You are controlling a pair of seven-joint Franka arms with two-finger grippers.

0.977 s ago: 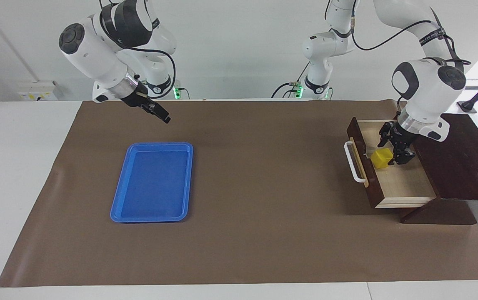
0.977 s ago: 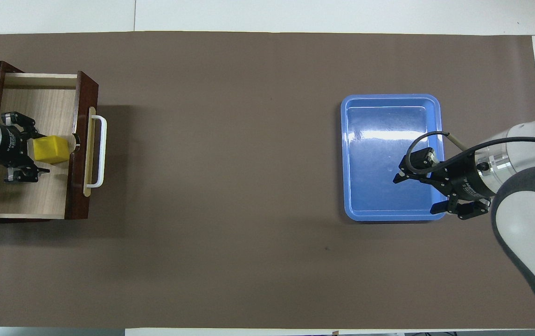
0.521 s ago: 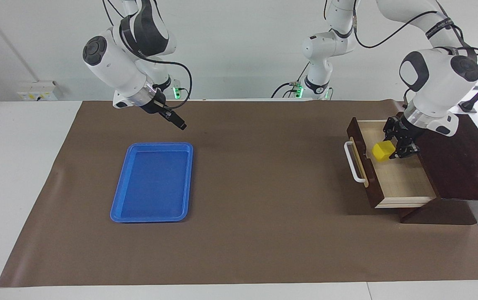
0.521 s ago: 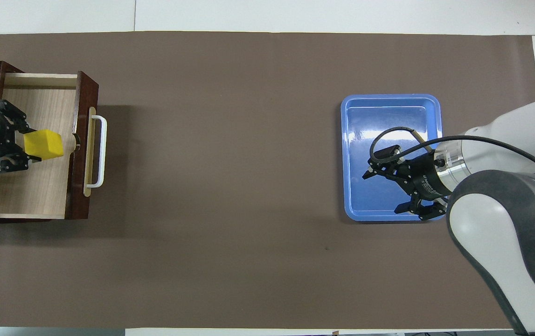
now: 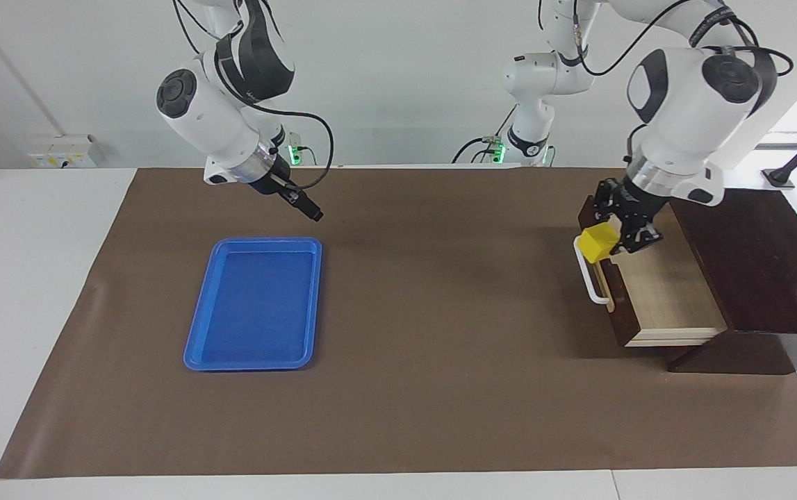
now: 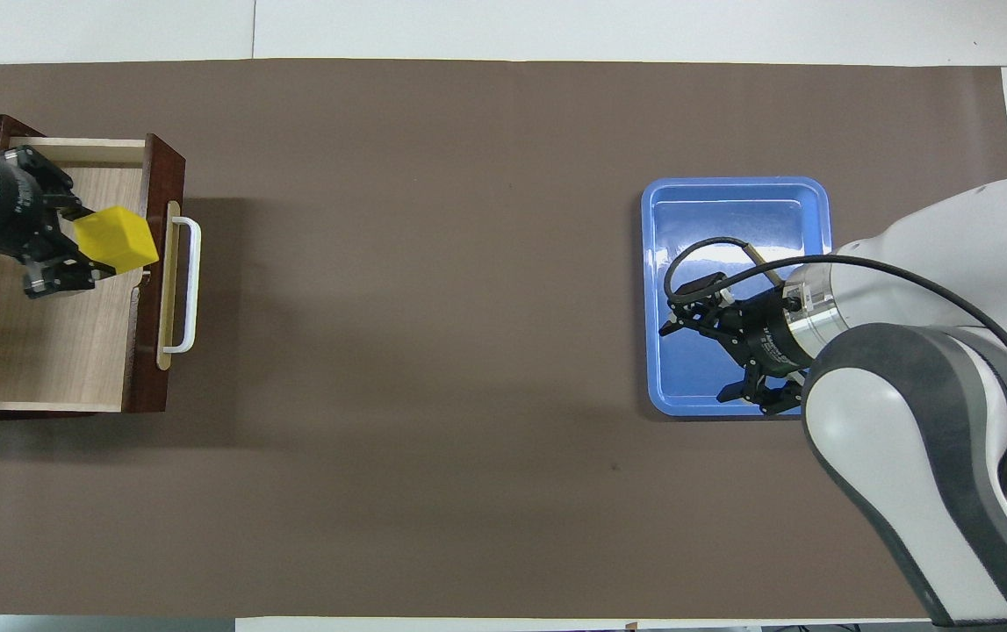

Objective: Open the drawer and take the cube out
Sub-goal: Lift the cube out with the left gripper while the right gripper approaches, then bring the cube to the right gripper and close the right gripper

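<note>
The drawer (image 5: 669, 298) stands pulled open from its dark brown box, pale wood showing inside (image 6: 55, 351). My left gripper (image 5: 617, 236) is shut on the yellow cube (image 5: 596, 243) and holds it in the air above the drawer's front edge, by the white handle (image 5: 589, 278). From overhead, the cube (image 6: 117, 239) sits at the tips of the left gripper (image 6: 86, 244), over the drawer's front panel. My right gripper (image 5: 308, 207) hangs open in the air with nothing in it; overhead, the right gripper (image 6: 696, 362) lies over the blue tray.
A flat blue tray (image 5: 196, 333) lies on the brown mat toward the right arm's end of the table. The dark box top (image 5: 752, 264) rises at the left arm's end. The brown mat (image 6: 433, 307) stretches between tray and drawer.
My left gripper closed on the cube and lifted it from the drawer floor up toward the drawer's front. The right arm swung toward the table's middle, over the tray.
</note>
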